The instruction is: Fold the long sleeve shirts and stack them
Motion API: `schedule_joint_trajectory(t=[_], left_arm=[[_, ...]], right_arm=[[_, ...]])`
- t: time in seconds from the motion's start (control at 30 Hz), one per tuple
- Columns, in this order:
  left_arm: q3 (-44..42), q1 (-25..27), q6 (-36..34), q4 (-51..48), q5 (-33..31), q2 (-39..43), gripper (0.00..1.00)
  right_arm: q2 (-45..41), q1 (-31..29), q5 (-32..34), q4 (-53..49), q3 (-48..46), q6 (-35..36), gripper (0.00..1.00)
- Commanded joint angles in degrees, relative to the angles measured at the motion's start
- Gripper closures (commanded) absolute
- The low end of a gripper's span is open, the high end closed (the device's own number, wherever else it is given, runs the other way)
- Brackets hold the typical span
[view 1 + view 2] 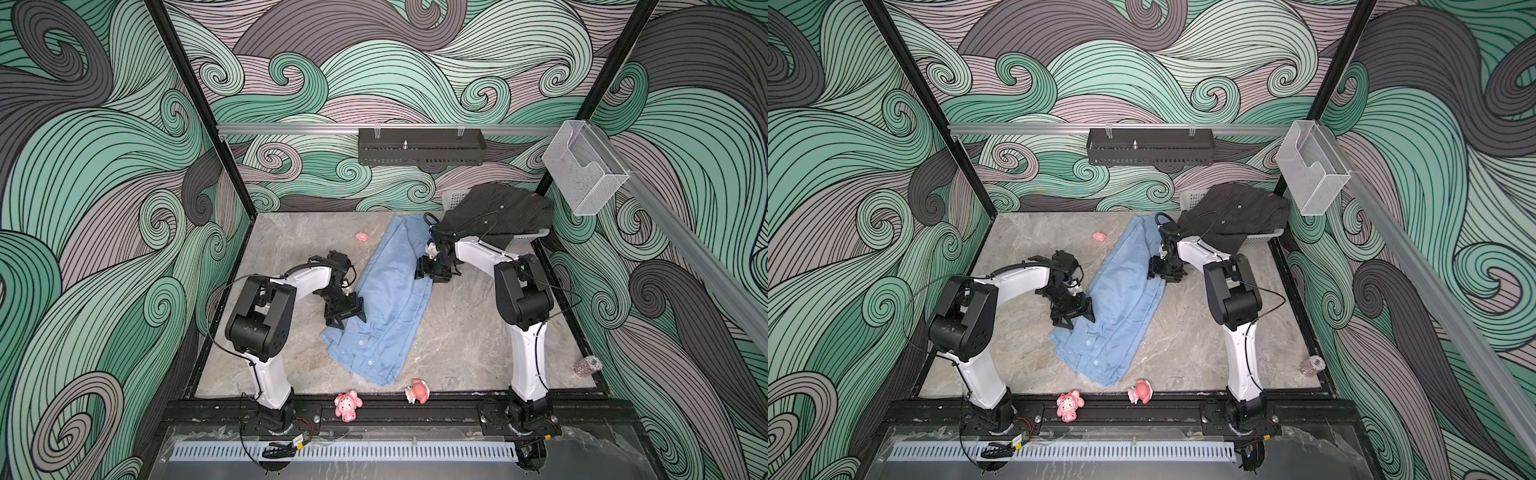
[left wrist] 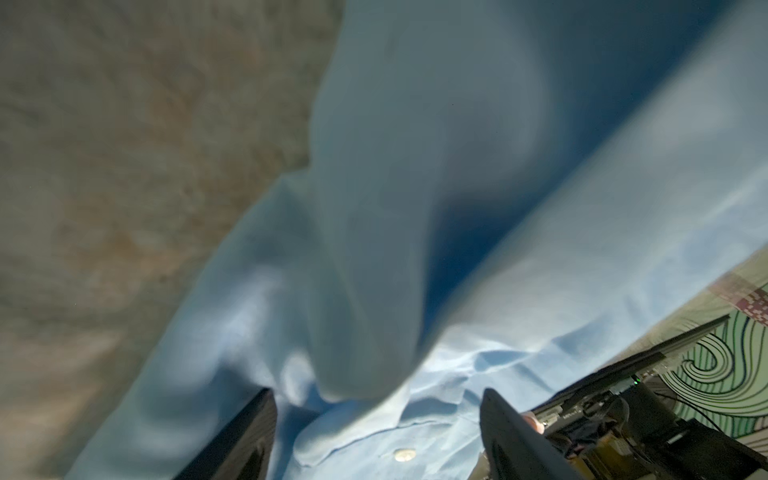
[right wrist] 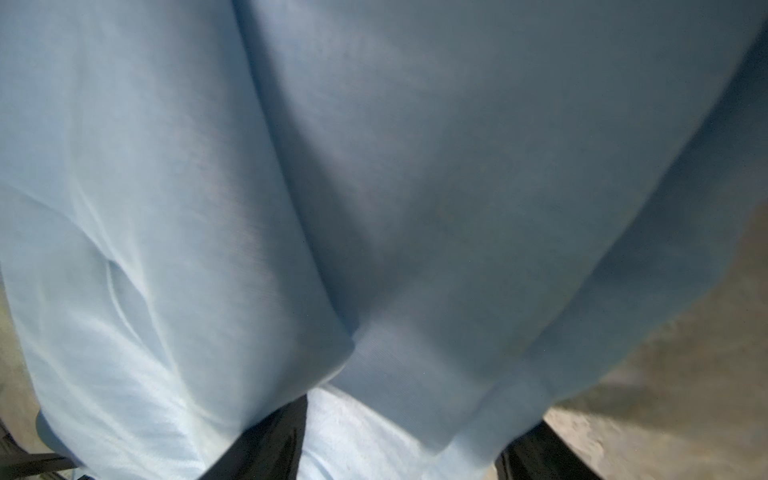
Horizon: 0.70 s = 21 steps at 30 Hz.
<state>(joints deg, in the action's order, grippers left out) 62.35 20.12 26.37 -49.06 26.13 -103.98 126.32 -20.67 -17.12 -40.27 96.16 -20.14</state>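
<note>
A light blue shirt (image 1: 386,299) (image 1: 1117,299) lies mid-table as a long strip, cuff and buttons toward the near end. My left gripper (image 1: 345,314) (image 1: 1072,314) sits at its left edge, open. In the left wrist view its fingers (image 2: 245,440) stand wide apart over the button placket (image 2: 403,455), with a blurred fold close to the lens. My right gripper (image 1: 430,274) (image 1: 1162,270) is at the strip's right edge, open. Blue cloth (image 3: 415,208) fills the right wrist view and drapes over one finger (image 3: 270,440). The dark pinstriped shirt (image 1: 498,214) (image 1: 1233,212) is heaped on a basket at the back right.
The white basket (image 1: 530,237) stands in the far right corner. Two pink toys (image 1: 348,405) (image 1: 417,390) sit at the table's near edge, and a small pink piece (image 1: 362,237) lies at the far left of the shirt. A patterned roll (image 1: 588,365) is near the right wall.
</note>
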Motion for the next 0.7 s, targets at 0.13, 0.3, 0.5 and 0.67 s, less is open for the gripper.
schedule_joint_trajectory(t=[0.13, 0.3, 0.5, 0.67], left_arm=[[-9.23, 2.29, 10.07, 10.91, 10.90, 3.15, 0.26], [-9.86, 4.96, 15.66, 13.86, 11.71, 7.68, 0.25], [-4.44, 3.60, 14.52, 5.50, 4.44, 16.83, 0.21], [-0.87, 1.48, 12.24, -0.53, -0.13, 22.02, 0.20]], right_arm=[[9.11, 0.09, -4.40, -2.34, 11.90, 4.79, 0.33], [9.96, 0.18, -3.66, -4.69, 17.47, 4.56, 0.32], [0.61, 0.79, 3.19, -6.03, 12.44, 2.51, 0.30], [-9.51, 1.76, 6.25, -7.08, 4.92, 1.52, 0.28]])
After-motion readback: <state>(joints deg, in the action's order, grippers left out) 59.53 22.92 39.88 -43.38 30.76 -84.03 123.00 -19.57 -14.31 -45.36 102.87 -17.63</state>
